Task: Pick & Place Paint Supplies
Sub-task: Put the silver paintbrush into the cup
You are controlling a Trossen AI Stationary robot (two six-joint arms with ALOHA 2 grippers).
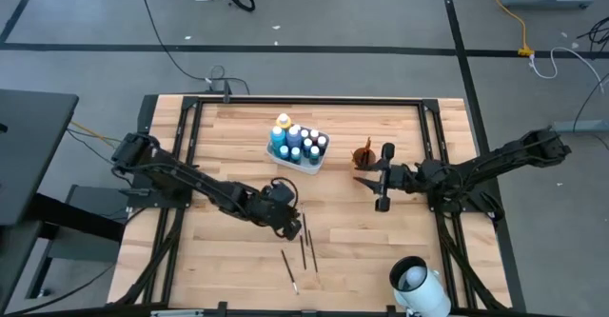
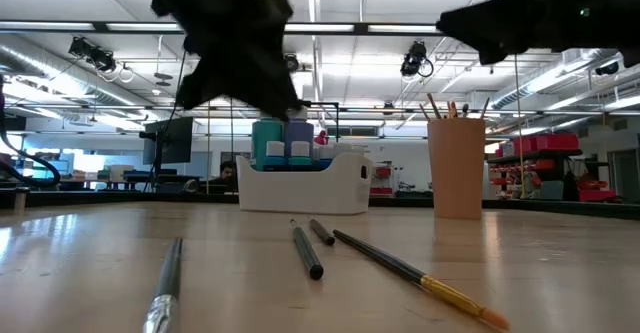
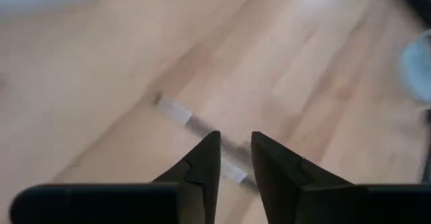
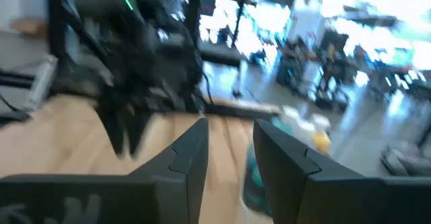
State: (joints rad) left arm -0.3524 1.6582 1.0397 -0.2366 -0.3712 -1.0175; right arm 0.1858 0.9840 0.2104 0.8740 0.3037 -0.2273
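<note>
Hovering mid-table, left claw (image 1: 288,224) gapes slightly above loose paintbrushes (image 1: 306,251); right claw (image 1: 381,176) beside cup (image 1: 363,154) parted, empty.

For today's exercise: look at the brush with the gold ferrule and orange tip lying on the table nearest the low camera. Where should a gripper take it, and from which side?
Probably mid-handle, from straight above. The orange-tipped brush lies flat on the wooden table, apart from the other brushes, so fingers can straddle its thin dark shaft crosswise, clear of the bristles.

- we see a pale, striped wood table (image 1: 228,146).
- we see a white tray (image 1: 297,157) with blue, teal and yellow paint bottles (image 1: 297,142).
- we see an orange-brown cup (image 2: 456,167).
- we see dark paintbrushes (image 1: 306,250), one orange-tipped.
</note>
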